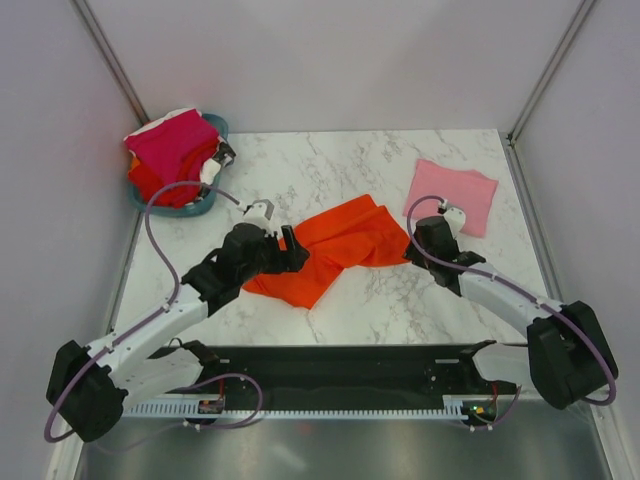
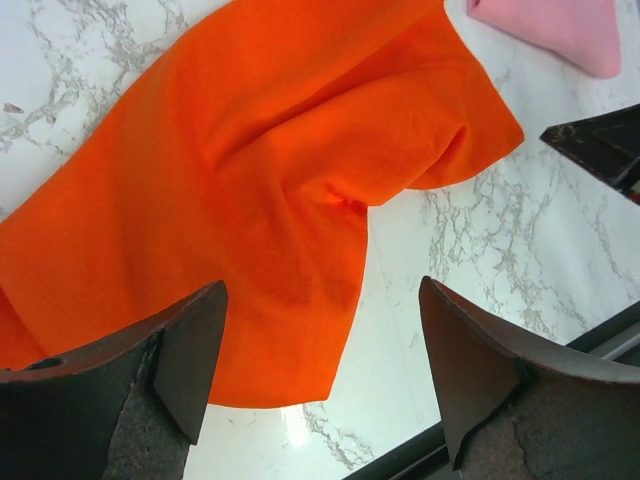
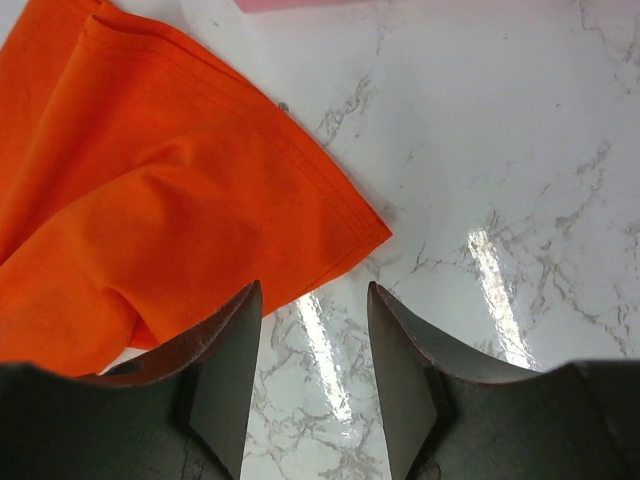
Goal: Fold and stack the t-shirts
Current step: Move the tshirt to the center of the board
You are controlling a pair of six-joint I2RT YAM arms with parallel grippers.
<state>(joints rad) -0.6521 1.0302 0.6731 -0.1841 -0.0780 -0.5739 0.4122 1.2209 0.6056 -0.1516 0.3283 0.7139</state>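
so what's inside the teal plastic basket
The teal plastic basket holds a heap: a magenta cloth shirt on top, red cloth below it, white cloth at the back edge. The heap hides the basket's floor and anything lower.

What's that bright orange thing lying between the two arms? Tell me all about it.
It is an orange t-shirt, soft plain cloth with a stitched hem, lying rumpled and partly folded over itself on the marble table, near the middle. The left pincer hangs open over its left end; the right pincer sits at its right edge with bare table between its fingers. Neither grips it.
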